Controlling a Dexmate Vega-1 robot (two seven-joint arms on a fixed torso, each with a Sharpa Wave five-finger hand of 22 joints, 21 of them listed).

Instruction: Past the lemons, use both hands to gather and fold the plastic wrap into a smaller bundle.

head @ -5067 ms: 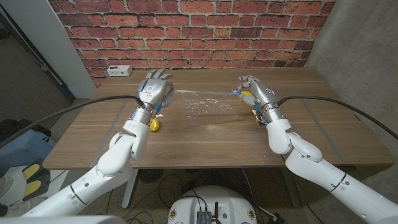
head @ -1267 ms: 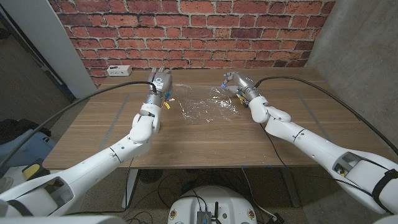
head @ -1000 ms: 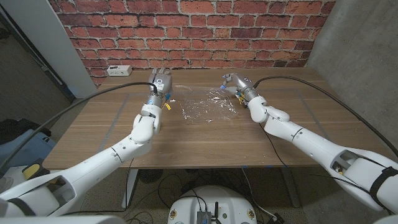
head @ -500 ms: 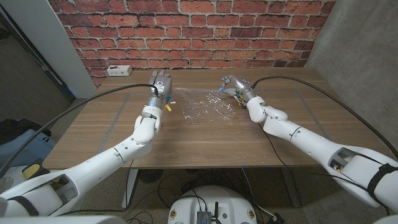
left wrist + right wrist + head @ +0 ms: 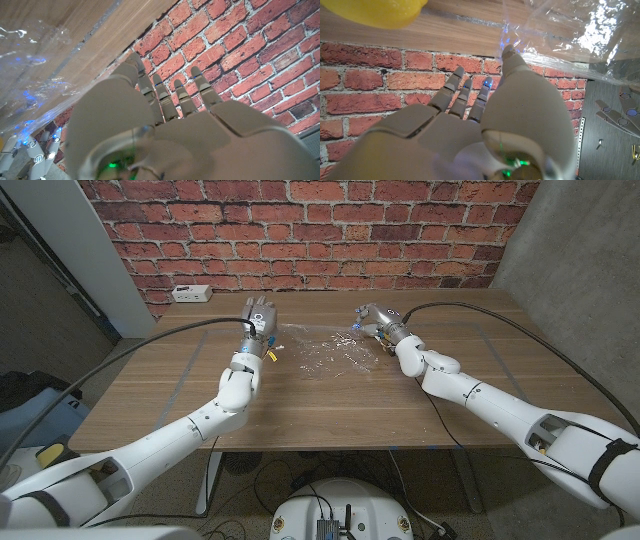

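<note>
Head view: my left hand [image 5: 260, 317] and right hand [image 5: 374, 318] flank the plastic wrap [image 5: 328, 352]; it may slip away, though gripped by both.

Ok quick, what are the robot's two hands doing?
Left hand: pinching the plastic wrap's edge.
Right hand: pinching too, holding the wrap's other end.

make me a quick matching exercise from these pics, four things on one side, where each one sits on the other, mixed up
Things:
1. plastic wrap
2. left hand
3. right hand
4. white box

Places:
A. far left of the table, by the brick wall
B. at the wrap's right end
C. on the table between the hands
D. at the wrap's left end

Pairs: 1-C, 2-D, 3-B, 4-A
</note>
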